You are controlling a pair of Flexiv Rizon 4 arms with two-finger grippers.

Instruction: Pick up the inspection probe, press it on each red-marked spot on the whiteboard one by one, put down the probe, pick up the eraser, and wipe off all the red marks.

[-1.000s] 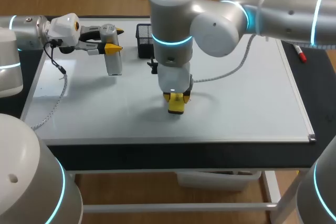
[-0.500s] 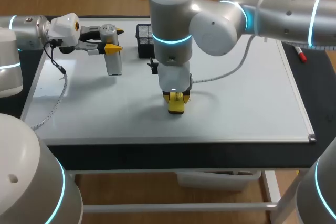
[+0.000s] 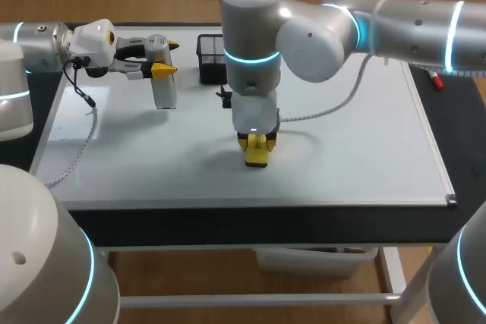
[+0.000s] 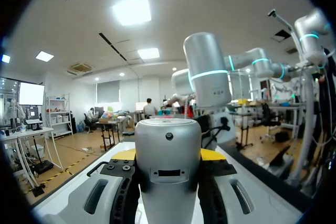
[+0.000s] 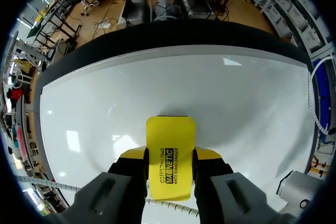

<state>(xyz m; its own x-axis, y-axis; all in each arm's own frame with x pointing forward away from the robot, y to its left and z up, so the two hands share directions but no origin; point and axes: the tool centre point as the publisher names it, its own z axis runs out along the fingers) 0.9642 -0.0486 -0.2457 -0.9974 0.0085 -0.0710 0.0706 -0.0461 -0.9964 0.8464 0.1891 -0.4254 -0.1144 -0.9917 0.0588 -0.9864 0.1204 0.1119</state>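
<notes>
The grey cylindrical inspection probe [image 3: 162,73] hangs upright above the whiteboard's [image 3: 342,142] far left part, with my left gripper [image 3: 168,57] shut on it. In the left wrist view the probe [image 4: 168,171] fills the space between the fingers of the left gripper [image 4: 169,154]. My right arm reaches in to the middle and points straight down. Its gripper [image 3: 257,144] is shut on the yellow eraser [image 3: 257,152], which rests on the board near the front edge. In the right wrist view the eraser [image 5: 169,145] sticks out ahead of the right gripper [image 5: 169,155] onto the whiteboard [image 5: 236,93]. No red marks show on the board.
A black mesh basket [image 3: 209,57] stands at the board's far edge, just behind my right arm. A red marker [image 3: 433,77] lies on the dark table right of the board. A white coiled cable [image 3: 76,149] trails over the board's left side.
My right arm has shifted slightly to the right with the eraser still on the board. The left arm and probe have not moved.
</notes>
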